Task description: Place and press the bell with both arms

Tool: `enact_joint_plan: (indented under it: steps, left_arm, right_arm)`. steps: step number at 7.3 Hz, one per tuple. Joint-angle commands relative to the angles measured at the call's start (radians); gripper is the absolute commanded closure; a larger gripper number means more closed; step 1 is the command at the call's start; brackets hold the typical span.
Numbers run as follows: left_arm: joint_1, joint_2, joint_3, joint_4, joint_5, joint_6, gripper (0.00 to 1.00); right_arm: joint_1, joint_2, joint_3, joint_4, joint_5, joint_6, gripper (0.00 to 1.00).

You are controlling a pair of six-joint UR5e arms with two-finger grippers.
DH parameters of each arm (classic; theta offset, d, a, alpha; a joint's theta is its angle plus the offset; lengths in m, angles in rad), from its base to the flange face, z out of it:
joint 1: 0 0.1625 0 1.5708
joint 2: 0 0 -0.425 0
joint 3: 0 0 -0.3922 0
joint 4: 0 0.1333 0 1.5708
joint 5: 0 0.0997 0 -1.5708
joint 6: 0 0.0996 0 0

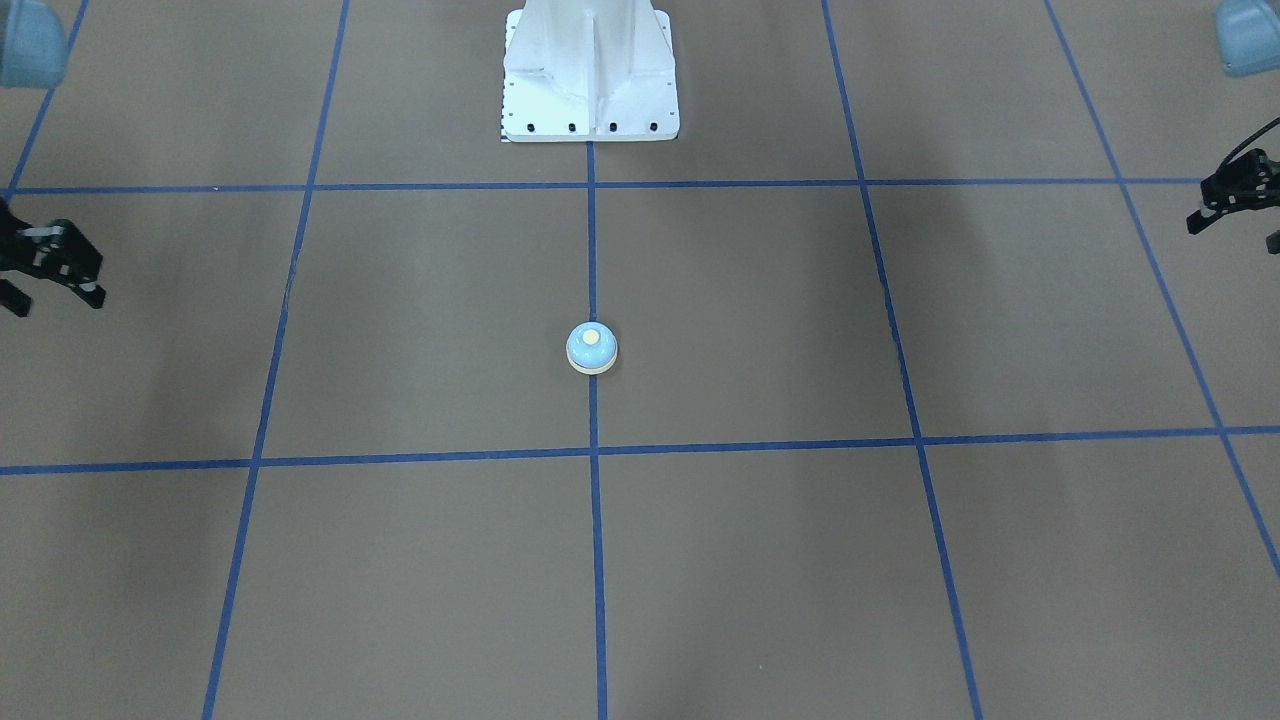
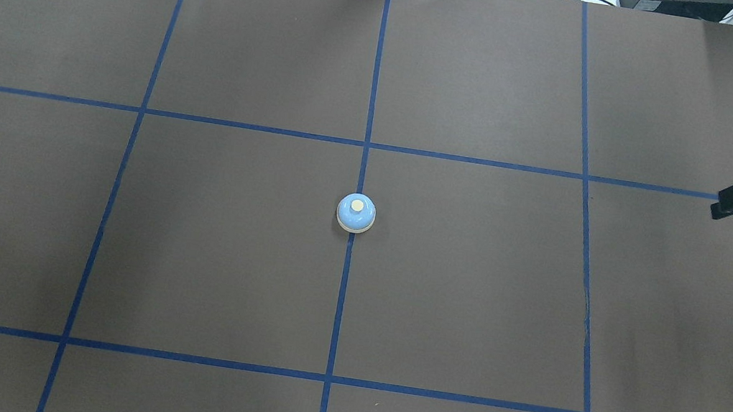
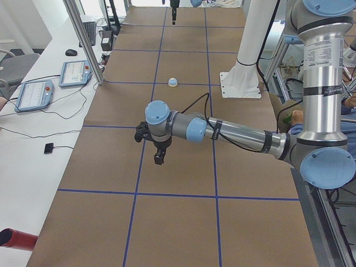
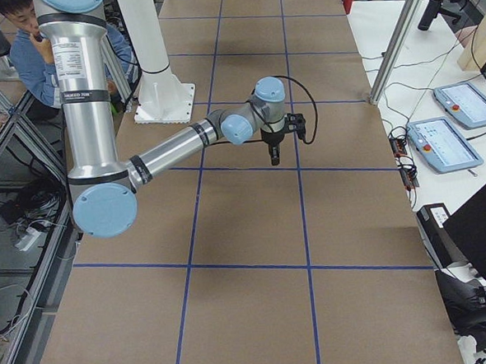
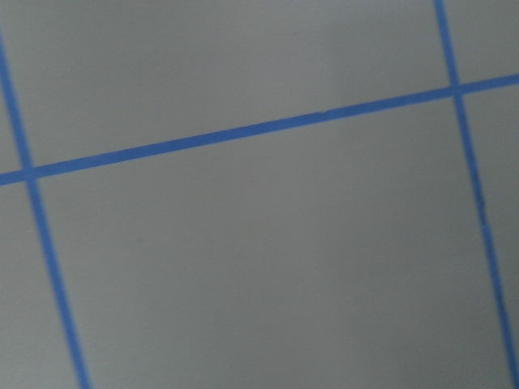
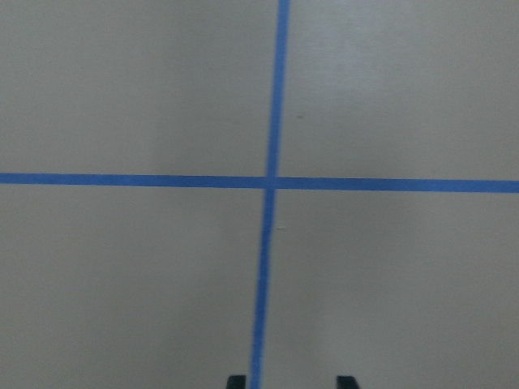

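Bare brown bench (image 5: pixel 259 267), crossed by a long blue tape line (image 5: pixel 243 130) rising rightward. A left crossing line (image 5: pixel 49 267) and a right crossing line (image 5: pixel 478 211) cut it near its ends.

Small light-blue dome desk bell (image 1: pixel 591 348), cream button, cream base rim: upright.
Sits on blue tape line (image 1: pixel 592 250); grey metallic left arm (image 3: pixel 245 133), right arm (image 4: pixel 175 145) well apart.

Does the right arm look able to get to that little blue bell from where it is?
Probably yes. The bell stands alone on the table. Nothing lies between it and the right gripper, which hangs off to the side with its jaws apart.
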Motion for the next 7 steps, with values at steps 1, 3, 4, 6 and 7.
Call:
enact_joint_plan:
  steps: [1, 3, 4, 6, 7]
  left_arm:
    - [-0.096, 0.062, 0.014, 0.003, 0.045, 0.13, 0.01]
    - [-0.13, 0.074, 0.04, 0.003, 0.097, 0.132, 0.01]
    - [-0.13, 0.076, 0.06, 0.006, 0.102, 0.131, 0.01]
    - [-0.13, 0.073, 0.091, 0.003, 0.094, 0.119, 0.01]
    - [-0.13, 0.07, 0.092, 0.003, 0.091, 0.117, 0.01]
  right_arm:
    - [0.231, -0.089, -0.093, -0.005, 0.096, -0.345, 0.0]
    - [0.335, -0.103, -0.181, -0.01, 0.104, -0.526, 0.0]
    - [0.353, -0.104, -0.187, -0.016, 0.133, -0.532, 0.0]
    - [0.352, -0.086, -0.184, -0.068, 0.15, -0.542, 0.0]
    - [0.35, -0.086, -0.18, -0.068, 0.142, -0.545, 0.0]
